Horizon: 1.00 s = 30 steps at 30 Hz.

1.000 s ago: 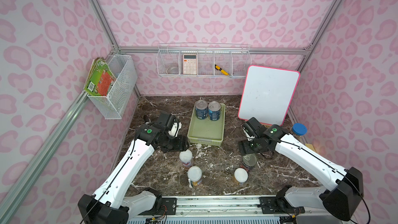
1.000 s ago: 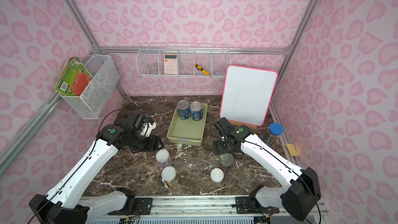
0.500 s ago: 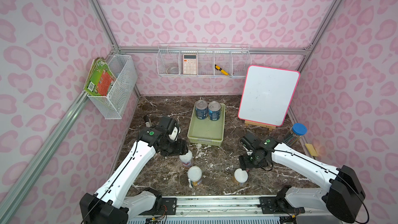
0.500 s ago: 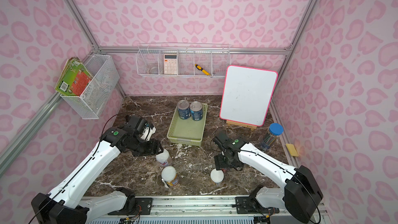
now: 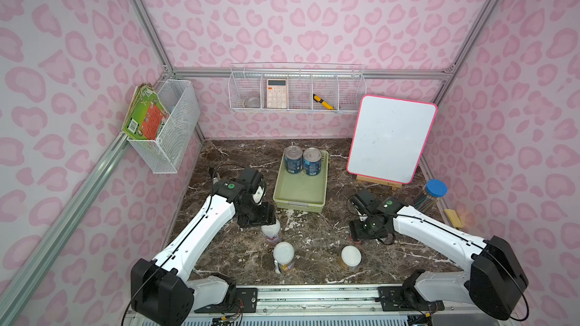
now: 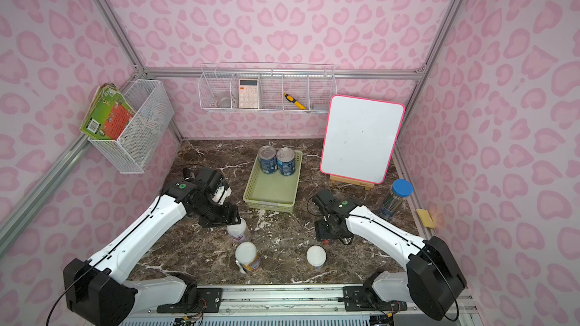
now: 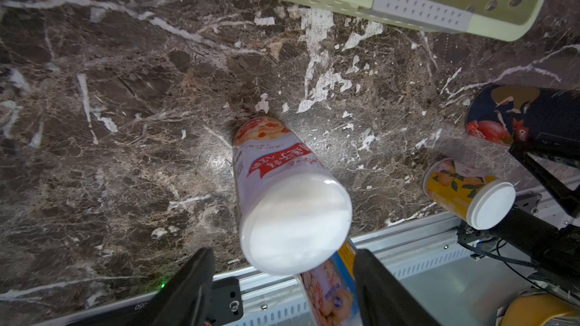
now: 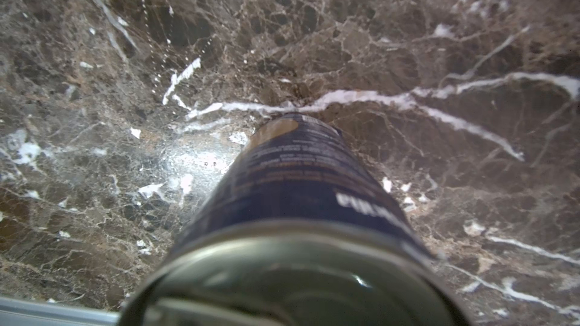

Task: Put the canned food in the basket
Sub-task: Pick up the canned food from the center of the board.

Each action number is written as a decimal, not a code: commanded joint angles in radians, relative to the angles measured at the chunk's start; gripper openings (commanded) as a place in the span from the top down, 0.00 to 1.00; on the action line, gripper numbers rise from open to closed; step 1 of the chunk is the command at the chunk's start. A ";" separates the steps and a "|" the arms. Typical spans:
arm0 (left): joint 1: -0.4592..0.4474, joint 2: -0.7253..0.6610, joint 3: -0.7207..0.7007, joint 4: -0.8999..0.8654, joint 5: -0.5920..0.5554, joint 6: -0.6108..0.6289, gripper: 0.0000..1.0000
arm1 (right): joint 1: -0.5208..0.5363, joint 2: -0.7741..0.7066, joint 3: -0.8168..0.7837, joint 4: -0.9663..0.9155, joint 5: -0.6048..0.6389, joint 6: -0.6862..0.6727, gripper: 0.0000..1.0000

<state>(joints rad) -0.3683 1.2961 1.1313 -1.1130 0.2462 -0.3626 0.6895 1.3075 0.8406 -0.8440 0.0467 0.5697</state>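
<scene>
The picking step is judged to be in hand on both sides at once. A white-lidded can (image 7: 282,183) with a red-and-white label is still below the left jaws, which are spread wide with a clear gap on one side, so nothing is gripped yet. A dark-labelled can (image 8: 301,183) with a silver top sits between the right jaws. Their fingers are hidden, so whether they are released or clamped cannot be told. Both cans stand upright on the worktop (image 5: 314,236), outside the basket (image 5: 298,207), which lies just beyond the left jaws. A yellow-labelled can (image 7: 464,189) and another white-lidded one (image 5: 284,257) are seen on the near side of the jaws, toward the rail.

Next, the left jaws would need to be closed squarely on the can's body, without tipping it, and the can carried over the basket's near wall. The same carrying is called for on the right.

At the basket's end farthest from the jaws, a blue-labelled can (image 5: 293,160) and its twin (image 5: 311,162) are held side by side, touching; the rest is bare. Coloured pencils are held in a blue-capped clear tube (image 5: 430,197). A calculator (image 5: 276,93) is kept in the wall rack (image 5: 296,109).
</scene>
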 commanded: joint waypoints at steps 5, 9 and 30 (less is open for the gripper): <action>-0.026 0.094 0.058 -0.062 -0.025 0.041 0.23 | -0.004 0.014 -0.020 0.040 0.009 -0.028 0.44; -0.058 0.131 0.064 -0.071 -0.041 0.042 0.22 | -0.007 0.018 -0.025 0.055 0.004 -0.040 0.44; -0.136 0.277 0.031 -0.038 -0.137 0.029 0.57 | -0.007 0.054 -0.026 0.100 0.018 -0.059 0.59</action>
<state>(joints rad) -0.4995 1.5536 1.1687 -1.1599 0.1425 -0.3370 0.6834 1.3502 0.8200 -0.7006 0.0772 0.5121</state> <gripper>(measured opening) 0.597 0.765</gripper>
